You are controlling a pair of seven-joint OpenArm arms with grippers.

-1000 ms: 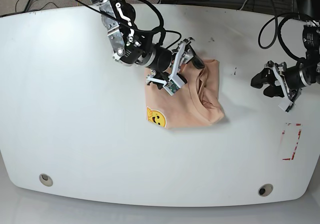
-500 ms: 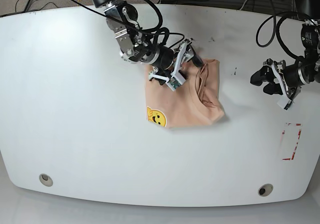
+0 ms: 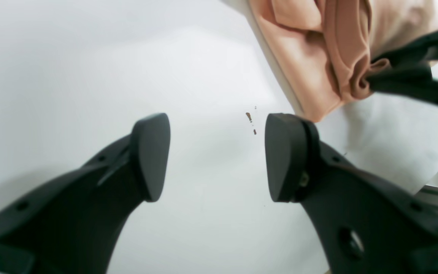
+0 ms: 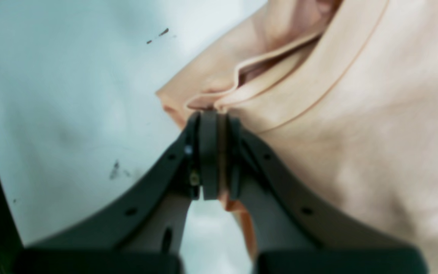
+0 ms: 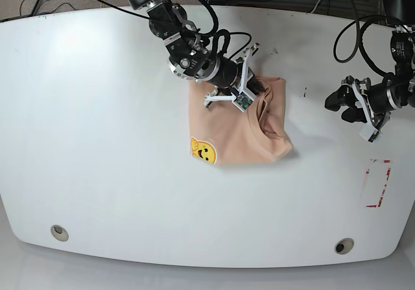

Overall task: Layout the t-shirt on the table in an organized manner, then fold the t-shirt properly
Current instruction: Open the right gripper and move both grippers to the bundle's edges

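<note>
The peach t-shirt [image 5: 240,131] lies bunched in a rough square at the middle of the white table [image 5: 97,141], with its yellow smiley print [image 5: 203,151] at the front left corner. My right gripper [image 5: 257,84] is at the shirt's far edge by the collar. In the right wrist view it [image 4: 219,125] is shut on a fold of the t-shirt [image 4: 356,114] collar. My left gripper [image 5: 343,105] hovers to the right of the shirt, apart from it. In the left wrist view it [image 3: 217,152] is open over bare table, with the t-shirt [image 3: 318,57] beyond it.
A red tape outline [image 5: 378,183] marks the table at the right. Two grey grommets [image 5: 59,232] [image 5: 344,246] sit near the front edge. Dark specks [image 3: 250,118] dot the surface between the left fingers. Cables run behind the far edge.
My right arm has slid rightward along the shirt's far edge, and its gripper went from open to shut on the fabric. The left arm has stayed put.
</note>
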